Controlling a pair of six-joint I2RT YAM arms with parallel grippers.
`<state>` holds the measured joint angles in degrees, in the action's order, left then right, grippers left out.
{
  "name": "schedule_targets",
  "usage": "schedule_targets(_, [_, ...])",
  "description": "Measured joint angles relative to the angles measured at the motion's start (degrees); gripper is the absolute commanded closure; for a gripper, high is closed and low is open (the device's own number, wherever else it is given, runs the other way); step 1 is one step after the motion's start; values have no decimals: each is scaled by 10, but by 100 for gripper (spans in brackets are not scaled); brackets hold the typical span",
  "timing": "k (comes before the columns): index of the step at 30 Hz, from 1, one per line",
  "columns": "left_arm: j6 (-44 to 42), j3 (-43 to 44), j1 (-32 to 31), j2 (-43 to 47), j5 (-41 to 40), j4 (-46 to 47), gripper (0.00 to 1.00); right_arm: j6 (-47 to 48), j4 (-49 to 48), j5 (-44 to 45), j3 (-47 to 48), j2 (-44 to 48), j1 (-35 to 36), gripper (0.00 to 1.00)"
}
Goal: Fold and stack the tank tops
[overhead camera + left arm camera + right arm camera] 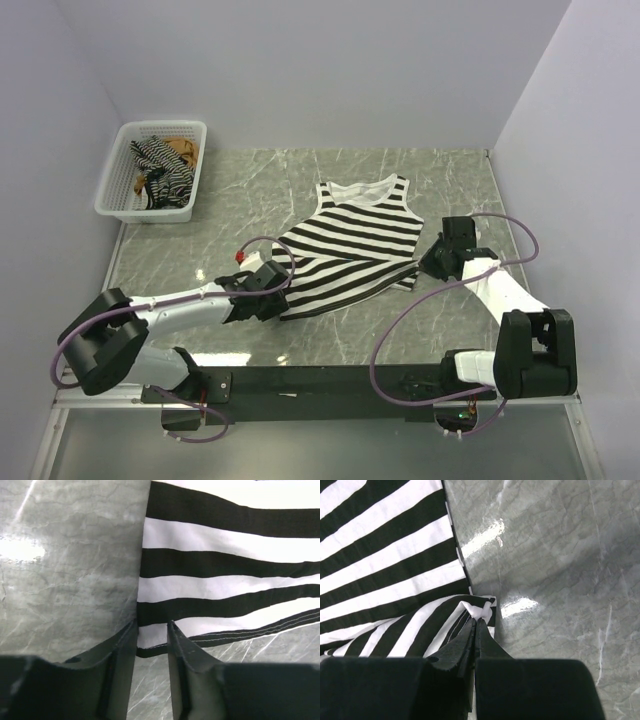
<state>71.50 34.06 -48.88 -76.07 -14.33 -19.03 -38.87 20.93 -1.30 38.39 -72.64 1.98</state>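
The black-and-white striped tank top [360, 235] lies spread on the marble table, neck toward the back wall, its lower part creased at a slant. My left gripper [272, 292] is at its lower left hem corner. In the left wrist view the gripper [151, 626] is open, with that corner of the top [225, 565] lying between the fingertips. My right gripper [428, 262] is at the lower right corner. In the right wrist view the gripper [476, 621] is shut on a bunched bit of the top [385, 560]. The thin dark striped top [160, 168] and the tan-brown top [184, 148] lie in the basket.
The white mesh basket [112, 192] stands at the back left, against the left wall. Walls close the table in at the back and on both sides. Bare marble [450, 180] shows around the top.
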Motion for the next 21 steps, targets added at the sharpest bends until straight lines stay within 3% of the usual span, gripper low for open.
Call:
schedule_targets(5, [-7,8,-5,-12,-7,-3,71,0,-4,-7,-7,4,0,100])
schedule_targets(8, [-13,11,-6,-15,-10,-9,87,0,-7,-11,-13,7,0,100])
schedule_targets(9, [-16,12,-6,-16,-10,-12,99,0,-7,-12,-14,7,0,100])
schedule_targets(16, [-42,47,-7,-9,-26,-72,99,2,-5,-23,-14,24,0,100])
schedule_targets(21, [-74,162,2,52,-70,-144,100,4,24,-44,-6,86,0,100])
